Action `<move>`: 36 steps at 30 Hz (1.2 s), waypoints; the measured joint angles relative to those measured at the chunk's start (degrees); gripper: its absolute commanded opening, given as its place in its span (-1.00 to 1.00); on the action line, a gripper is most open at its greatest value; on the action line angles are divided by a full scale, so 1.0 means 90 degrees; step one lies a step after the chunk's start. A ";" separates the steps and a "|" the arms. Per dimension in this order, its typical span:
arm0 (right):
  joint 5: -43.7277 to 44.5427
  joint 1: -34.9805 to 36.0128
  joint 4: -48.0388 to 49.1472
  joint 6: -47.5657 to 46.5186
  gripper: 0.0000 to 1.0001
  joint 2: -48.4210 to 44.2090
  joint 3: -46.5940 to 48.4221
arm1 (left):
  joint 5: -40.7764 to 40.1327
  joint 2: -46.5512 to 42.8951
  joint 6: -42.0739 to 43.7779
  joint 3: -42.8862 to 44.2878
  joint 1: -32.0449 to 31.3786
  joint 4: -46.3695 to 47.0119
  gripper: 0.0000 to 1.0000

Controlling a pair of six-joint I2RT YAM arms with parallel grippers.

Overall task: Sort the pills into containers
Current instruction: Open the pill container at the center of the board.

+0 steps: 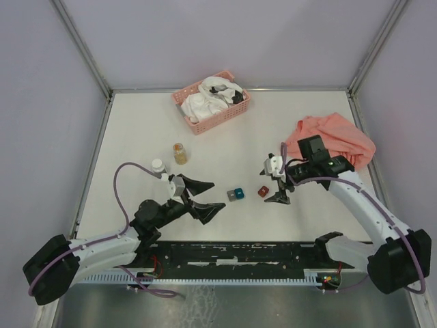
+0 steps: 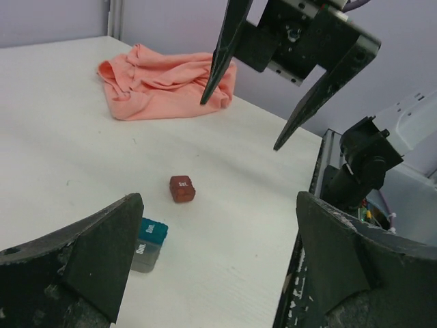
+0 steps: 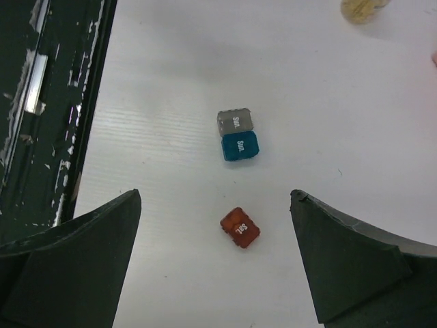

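The pills show as a golden mass in a small clear jar left of centre, with its lower edge at the top of the right wrist view. Three containers lie between the arms: a grey box touching a teal box, and a dark red box apart from them. The teal and grey pair and the red box also appear from above. My left gripper is open and empty, left of the pair. My right gripper hovers open over the red box.
A pink slatted basket holding white cloths stands at the back. A peach cloth lies crumpled at the right, behind the right arm. A small white-topped object sits near the jar. The dark base rail runs along the near edge.
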 measured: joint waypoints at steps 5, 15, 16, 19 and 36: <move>0.0646 0.0930 0.0129 -0.0933 0.94 0.0821 0.0000 | 0.0005 -0.0005 0.0500 -0.0160 0.0000 0.0481 0.99; 0.1647 0.1875 0.1673 -0.0709 0.88 0.1797 -0.0029 | -0.0515 -0.0991 0.0600 -0.0299 0.0000 0.0430 0.95; 0.1736 0.1974 0.1758 -0.0692 0.87 0.1902 -0.0029 | -0.0648 -0.1229 0.0590 -0.0299 0.0000 0.0270 0.94; 0.2084 0.2319 0.2050 -0.0551 0.80 0.2212 -0.0027 | -0.1124 -0.2069 0.0474 -0.0299 0.0000 -0.0393 0.90; 0.3242 0.3109 0.2800 0.0719 0.51 0.3485 0.0355 | -0.2625 -0.4289 -0.0160 -0.0299 0.0000 -0.3138 0.80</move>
